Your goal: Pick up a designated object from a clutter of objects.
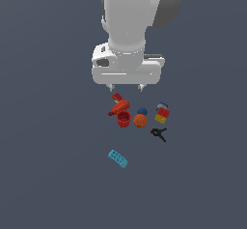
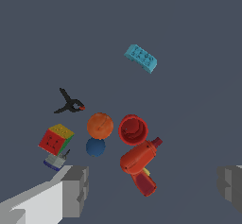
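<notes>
The gripper (image 1: 127, 87) hangs wide open and empty above the clutter (image 1: 138, 115), arm pointing straight down.

brick (image 1: 117, 159) apart, nearer than clutter (image 1: 139, 115)

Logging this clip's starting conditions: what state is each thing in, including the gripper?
gripper: open, empty, hanging above the clutter.
cyan studded brick: lying flat, studs up, apart from the rest, untouched.
red ribbed cup: upright, mouth up, against the drill.
red drill: lying on its side.
orange ball: resting beside the cup.
blue ball: resting against the orange ball.
red-yellow block: standing, against the grey-and-blue object.
black clamp: lying flat.
</notes>
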Available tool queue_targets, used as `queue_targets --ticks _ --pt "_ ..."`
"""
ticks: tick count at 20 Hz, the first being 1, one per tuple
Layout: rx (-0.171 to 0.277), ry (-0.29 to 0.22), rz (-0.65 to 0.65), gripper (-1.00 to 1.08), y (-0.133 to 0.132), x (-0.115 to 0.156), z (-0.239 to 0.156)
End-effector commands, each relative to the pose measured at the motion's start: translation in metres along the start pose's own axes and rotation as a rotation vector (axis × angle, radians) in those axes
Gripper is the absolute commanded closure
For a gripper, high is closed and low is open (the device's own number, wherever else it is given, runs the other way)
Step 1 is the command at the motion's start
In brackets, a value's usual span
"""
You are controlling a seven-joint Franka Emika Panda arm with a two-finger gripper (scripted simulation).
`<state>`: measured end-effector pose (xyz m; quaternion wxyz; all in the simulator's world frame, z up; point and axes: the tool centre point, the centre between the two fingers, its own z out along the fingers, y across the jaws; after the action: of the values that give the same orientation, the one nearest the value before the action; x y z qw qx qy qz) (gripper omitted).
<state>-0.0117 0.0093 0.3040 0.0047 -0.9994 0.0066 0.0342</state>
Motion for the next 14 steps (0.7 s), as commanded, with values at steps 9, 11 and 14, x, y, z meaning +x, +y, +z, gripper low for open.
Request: queue_targets --ticks 9,11,14 --pt "-0.008 0.019 -0.041 -0.92 -0.01 0.007 -0.009" --pt "-0.009 0.021 -0.044 -0.92 -0.011 0.008 -0.01" --pt "-0.009 0.021 -0.043 -0.92 -0.011 0.007 -0.01"
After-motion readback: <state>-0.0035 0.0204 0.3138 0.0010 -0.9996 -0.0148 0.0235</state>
